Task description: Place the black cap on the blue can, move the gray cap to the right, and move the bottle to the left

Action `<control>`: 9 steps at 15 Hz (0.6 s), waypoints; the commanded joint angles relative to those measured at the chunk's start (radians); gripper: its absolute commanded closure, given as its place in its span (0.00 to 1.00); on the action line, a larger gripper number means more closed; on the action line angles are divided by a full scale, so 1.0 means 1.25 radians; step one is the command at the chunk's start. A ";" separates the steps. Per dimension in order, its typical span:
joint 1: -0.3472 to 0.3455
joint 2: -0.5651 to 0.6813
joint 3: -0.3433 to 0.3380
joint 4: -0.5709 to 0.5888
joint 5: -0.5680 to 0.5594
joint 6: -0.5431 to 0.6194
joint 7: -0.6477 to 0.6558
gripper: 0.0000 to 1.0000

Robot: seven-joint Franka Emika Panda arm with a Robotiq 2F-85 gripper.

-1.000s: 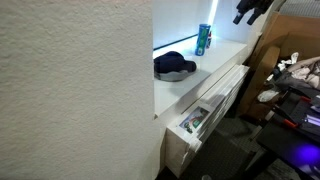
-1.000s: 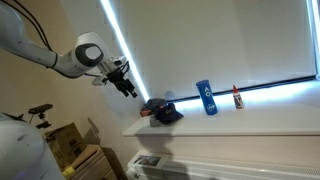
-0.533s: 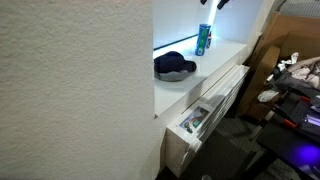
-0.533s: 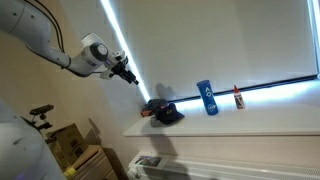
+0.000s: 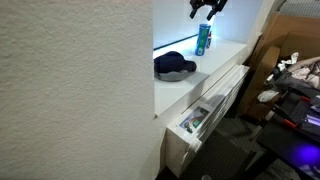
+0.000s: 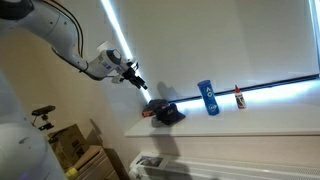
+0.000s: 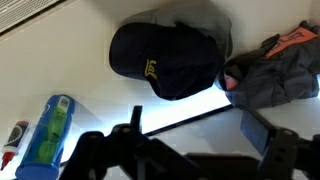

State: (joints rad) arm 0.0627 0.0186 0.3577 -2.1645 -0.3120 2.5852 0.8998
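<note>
The black cap [image 7: 165,58] lies on the white sill [image 7: 200,130], brim toward the blue can, and shows in both exterior views [image 5: 174,66] [image 6: 165,112]. A light-gray fabric rim [image 7: 212,24] peeks out behind it; it looks like the gray cap, mostly hidden. The blue can [image 7: 48,132] [image 5: 203,40] [image 6: 206,97] stands upright further along the sill. Beyond it is the small red-topped bottle [image 7: 14,140] [image 6: 238,97]. My gripper [image 7: 198,140] [image 5: 207,8] [image 6: 137,80] hangs in the air well above the sill, open and empty, near the black cap.
A crumpled gray and orange cloth [image 7: 268,72] lies right beside the black cap. The bright window strip runs behind the sill. A radiator cover [image 5: 215,95] sits below it, with cardboard boxes [image 5: 290,45] and clutter on the floor. A textured wall [image 5: 75,90] blocks part of an exterior view.
The arm has swung the open gripper through the air toward the sill, closer to the black cap and the can. The things on the sill have not moved.
</note>
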 commanded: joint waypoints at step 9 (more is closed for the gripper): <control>0.104 0.259 -0.172 0.089 0.074 -0.027 0.045 0.00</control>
State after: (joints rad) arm 0.1348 0.3491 0.2034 -2.0508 -0.2566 2.5484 0.9824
